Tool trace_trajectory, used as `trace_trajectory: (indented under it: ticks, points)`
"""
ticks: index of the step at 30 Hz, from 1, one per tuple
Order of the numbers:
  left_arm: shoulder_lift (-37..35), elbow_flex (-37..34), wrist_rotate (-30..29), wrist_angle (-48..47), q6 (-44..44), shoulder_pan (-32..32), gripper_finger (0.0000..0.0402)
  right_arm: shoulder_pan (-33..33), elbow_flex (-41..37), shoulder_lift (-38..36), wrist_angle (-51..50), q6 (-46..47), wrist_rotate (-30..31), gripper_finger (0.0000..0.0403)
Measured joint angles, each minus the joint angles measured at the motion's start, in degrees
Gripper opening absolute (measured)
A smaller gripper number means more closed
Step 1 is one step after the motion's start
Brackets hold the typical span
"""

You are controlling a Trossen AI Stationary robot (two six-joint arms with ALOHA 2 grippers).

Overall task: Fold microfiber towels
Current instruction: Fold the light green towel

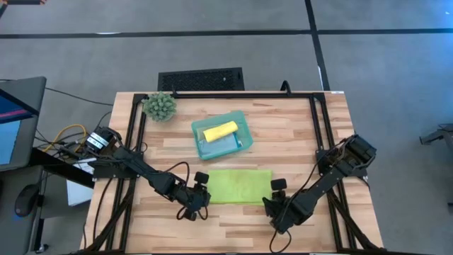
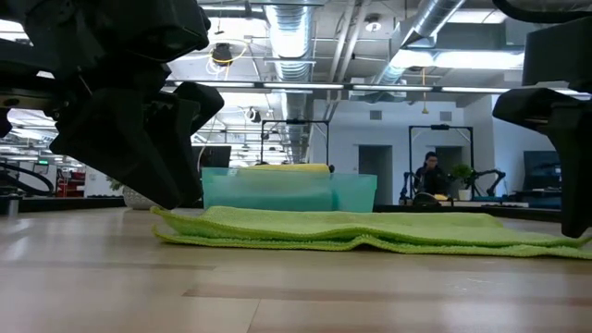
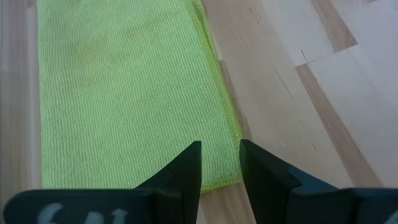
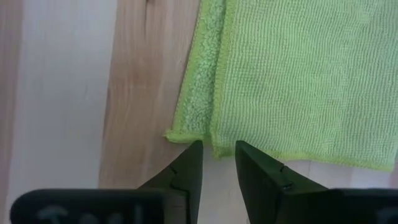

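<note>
Left fingers (image 3: 221, 171) parted | right fingers (image 4: 217, 168) parted | lime towel (image 1: 240, 185) folded, underside hidden

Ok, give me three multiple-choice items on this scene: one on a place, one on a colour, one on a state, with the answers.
1. Where does the yellow towel lie?
A. In the teal tray
B. On the bare table
C. Under the plant ball

2. What colour is the towel spread between the two grippers?
A. Light blue
B. Lime green
C. Yellow

3. How does that towel lie?
A. Crumpled in a heap
B. Hanging from a gripper
C. Flat on the table, folded over once

Answers: 1 A, the high view shows it rolled inside the tray. 2 B, every view shows lime green. 3 C, the right wrist view shows two layers at its edge; the left gripper and right gripper are open, with a small gap, at its ends.
</note>
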Motion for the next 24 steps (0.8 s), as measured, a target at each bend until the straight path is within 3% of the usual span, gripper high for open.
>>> trace_trajectory:
  ticks: [4, 11, 15, 20, 24]
  points:
    - [-0.02, 0.0, 0.0, 0.09, -0.02, 0.0, 0.0102, -0.78, 0.0, 0.0, 0.0, 0.34, 0.07, 0.0098]
    - [-0.02, 0.0, -0.27, 0.15, 0.88, -0.07, 0.0102, -1.09, 0.0, -0.09, -0.04, 0.41, 0.11, 0.0011]
    - [-0.22, 0.0, -3.23, 0.25, 1.49, -0.6, 0.0098, -1.04, 1.75, -0.37, -3.1, 2.47, 1.82, 0.002]
    - [-0.22, 0.0, -2.7, -0.02, 1.7, -0.7, 0.0081, -1.06, 5.73, -0.44, -10.54, 5.31, 3.37, 0.0011]
    - [-0.22, 0.0, -2.6, -0.01, 1.7, -0.7, 0.0066, -0.83, 7.57, -0.44, -10.73, 5.59, 2.17, 0.0007]
